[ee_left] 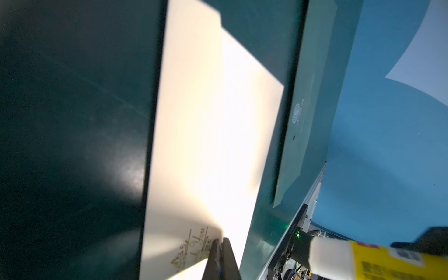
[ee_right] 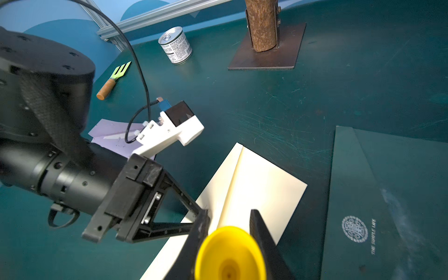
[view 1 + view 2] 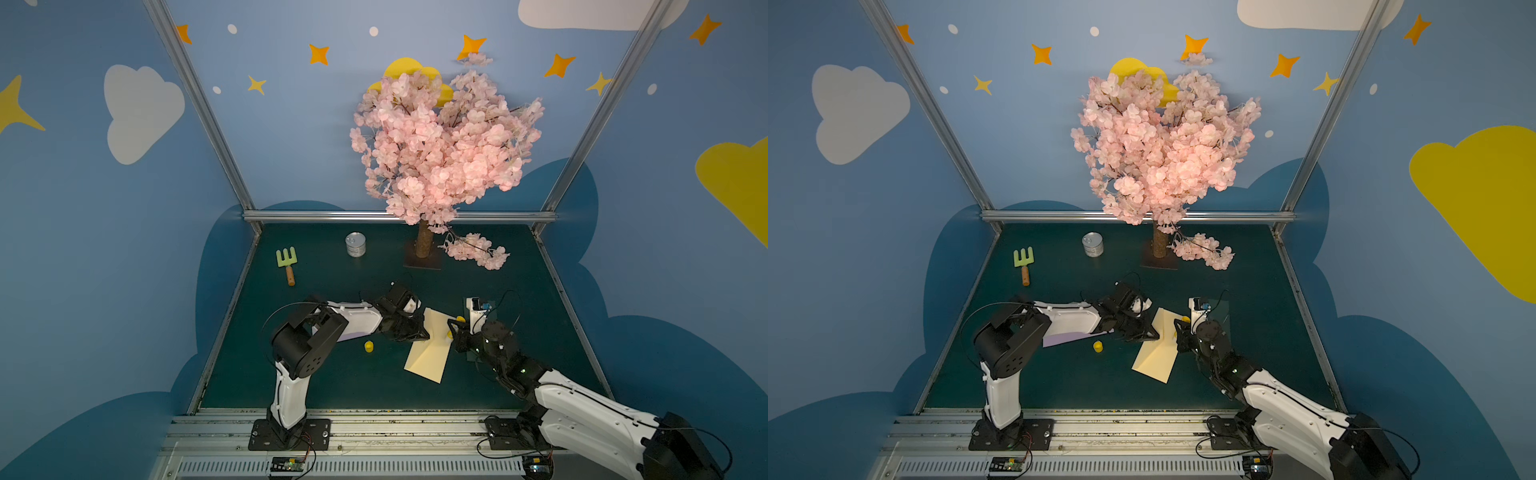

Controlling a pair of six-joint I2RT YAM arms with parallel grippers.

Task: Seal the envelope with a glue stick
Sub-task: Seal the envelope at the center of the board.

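Left pincer (image 1: 219, 244): pinched shut on flap edge of cream envelope (image 3: 428, 357). Right pincer (image 2: 229, 225): clamped around glue stick (image 2: 229, 254), facing left pincer across envelope.

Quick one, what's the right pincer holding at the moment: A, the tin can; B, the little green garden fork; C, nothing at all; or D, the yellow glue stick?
D: the right pincer is closed on the glue stick, while the fork and the can sit apart from it at the far side of the table.
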